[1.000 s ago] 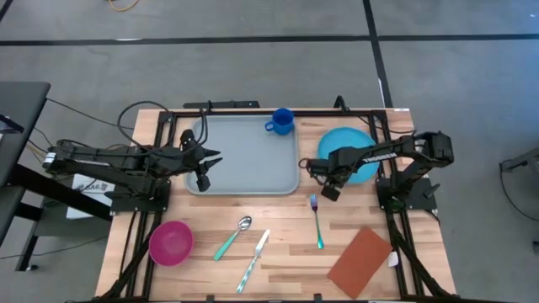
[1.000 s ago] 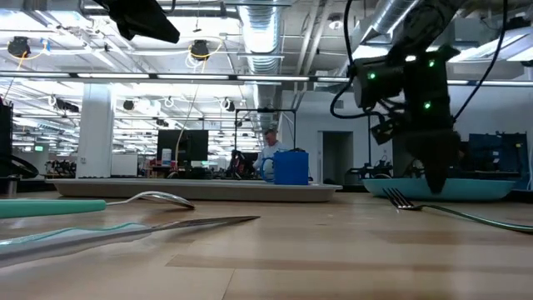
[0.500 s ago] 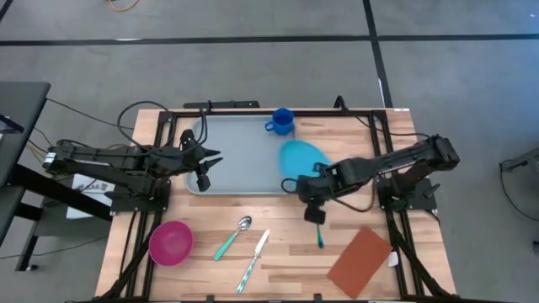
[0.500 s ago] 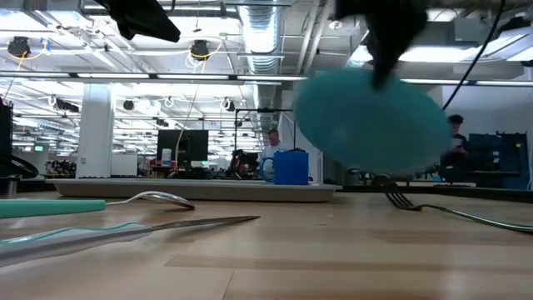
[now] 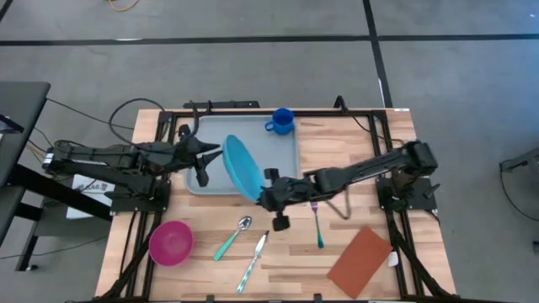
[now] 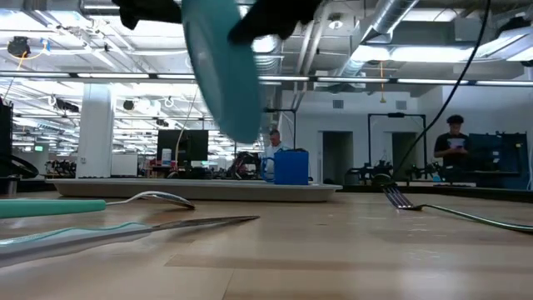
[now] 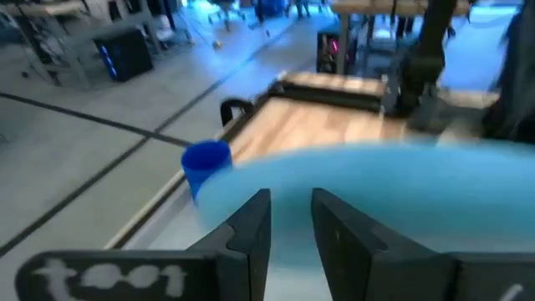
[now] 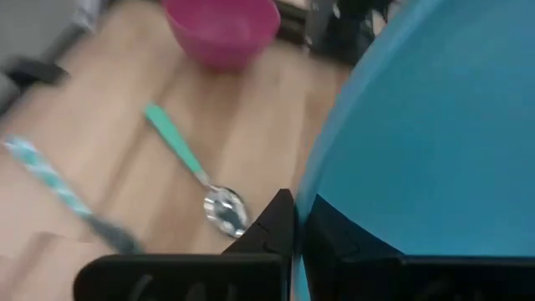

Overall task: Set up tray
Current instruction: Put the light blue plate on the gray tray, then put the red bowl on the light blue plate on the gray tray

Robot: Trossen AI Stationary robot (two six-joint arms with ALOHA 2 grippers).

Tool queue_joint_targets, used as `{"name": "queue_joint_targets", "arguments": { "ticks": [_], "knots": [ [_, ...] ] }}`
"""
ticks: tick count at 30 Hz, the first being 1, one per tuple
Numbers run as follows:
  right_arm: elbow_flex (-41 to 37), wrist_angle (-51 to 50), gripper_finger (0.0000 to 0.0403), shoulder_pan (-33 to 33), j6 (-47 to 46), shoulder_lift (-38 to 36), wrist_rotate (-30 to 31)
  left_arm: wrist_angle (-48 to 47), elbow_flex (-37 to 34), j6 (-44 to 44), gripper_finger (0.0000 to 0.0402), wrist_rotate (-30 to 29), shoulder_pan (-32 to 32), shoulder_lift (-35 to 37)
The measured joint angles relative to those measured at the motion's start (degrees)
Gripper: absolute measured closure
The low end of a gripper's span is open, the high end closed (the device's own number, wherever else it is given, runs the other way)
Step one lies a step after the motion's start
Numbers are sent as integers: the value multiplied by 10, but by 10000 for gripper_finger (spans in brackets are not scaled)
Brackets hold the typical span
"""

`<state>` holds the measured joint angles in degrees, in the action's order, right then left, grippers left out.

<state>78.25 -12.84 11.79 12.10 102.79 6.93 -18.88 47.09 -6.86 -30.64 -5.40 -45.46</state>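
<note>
The round bright blue plate (image 5: 241,166) hangs steeply tilted, almost on edge, above the light grey-blue tray (image 5: 274,160), which lies flat on the table at the far middle. My right gripper (image 5: 266,195) is shut on the plate at the tray's near edge. My left gripper (image 5: 210,160) is open by a narrow gap over the tray's left end, just left of the plate; I cannot tell whether it touches the plate. The plate fills the view beyond the left gripper's fingers (image 7: 251,226). A blue mug (image 5: 282,122) stands in the tray's far right corner. My right gripper pinches the plate's rim (image 8: 316,186) between its two fingers, one on each face, at the plate's near lower edge (image 5: 258,192). The fingers reach in slanting down from the table's right. The plate is lifted clear of the tray (image 6: 223,75), standing nearly on edge.
On the bare wood near the front lie a pink bowl (image 5: 171,241), a teal-handled spoon (image 5: 232,238), a knife (image 5: 253,259), a fork (image 5: 317,223) and a rust-brown napkin (image 5: 360,261). The wood to the right of the tray (image 5: 354,143) lies bare.
My right gripper has lifted the blue plate from the table right of the tray and swung it toward the table's left edge, over the tray. The plate has tipped from lying flat to nearly on edge.
</note>
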Motion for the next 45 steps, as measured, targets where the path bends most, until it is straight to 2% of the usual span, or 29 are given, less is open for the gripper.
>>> {"name": "queue_joint_targets", "arguments": {
  "ticks": [6,10,15,24,28,31,38,45],
  "knots": [
    [48,-47,399,-37,49,89,-2,-11,0,-12,319,-20,0,26],
    [112,-125,399,-52,49,131,76,-34,0,-26,319,-31,0,45],
    [184,-195,400,-64,121,182,111,-54,0,-11,319,-80,0,62],
    [278,-335,399,-76,128,284,116,-86,0,-12,319,-83,-1,63],
    [305,-361,392,-82,118,314,152,-87,0,-15,319,-84,0,60],
    [314,-385,372,-82,110,317,162,-92,0,-27,319,-74,0,60],
    [322,-373,318,-82,97,300,159,-111,0,-37,319,-67,0,60],
    [344,-381,290,-77,75,295,157,-113,0,-50,319,-67,0,60]
  ]
}}
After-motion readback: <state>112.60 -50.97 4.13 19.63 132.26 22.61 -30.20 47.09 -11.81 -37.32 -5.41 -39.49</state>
